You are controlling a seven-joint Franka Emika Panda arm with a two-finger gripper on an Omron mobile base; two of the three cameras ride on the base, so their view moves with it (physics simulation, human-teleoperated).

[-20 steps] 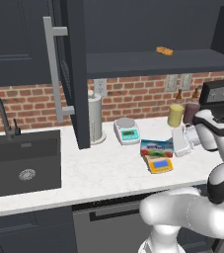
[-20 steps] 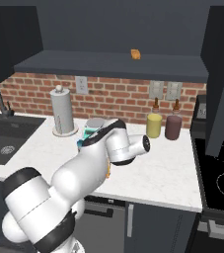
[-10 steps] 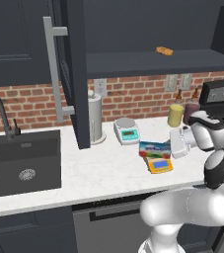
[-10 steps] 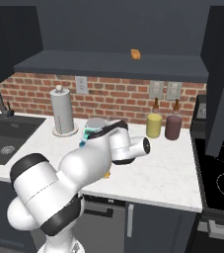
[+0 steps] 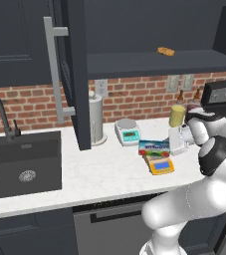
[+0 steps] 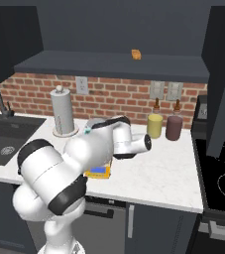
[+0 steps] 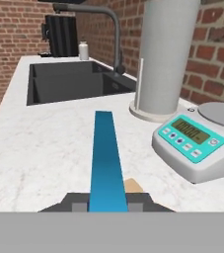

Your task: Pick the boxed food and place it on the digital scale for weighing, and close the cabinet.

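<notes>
The boxed food (image 5: 154,147), a blue carton with red and green pictures, stands on its long edge just behind the blue display of the orange-yellow digital scale (image 5: 161,166). I cannot tell whether it touches the platform. My gripper (image 5: 170,145) reaches in from the right and is shut on the carton's right end. In the hand view the boxed food (image 7: 103,158) runs away from my gripper (image 7: 107,203) as a narrow blue strip, with a sliver of the scale (image 7: 133,186) beside it. The cabinet door (image 5: 77,74) hangs open, its silver handle (image 5: 52,69) facing me.
A white-and-teal scale (image 5: 128,132) and a paper towel roll (image 5: 95,119) stand left of the carton. A sink (image 5: 20,164) lies far left. A yellow bottle (image 6: 154,125), a dark bottle (image 6: 174,127) and a stovetop (image 6: 220,173) are to the right. An orange snack (image 5: 165,50) lies on the cabinet shelf.
My arm's elbow has swung up and in over the counter, and the hand has edged left. The carton has stayed over the scale.
</notes>
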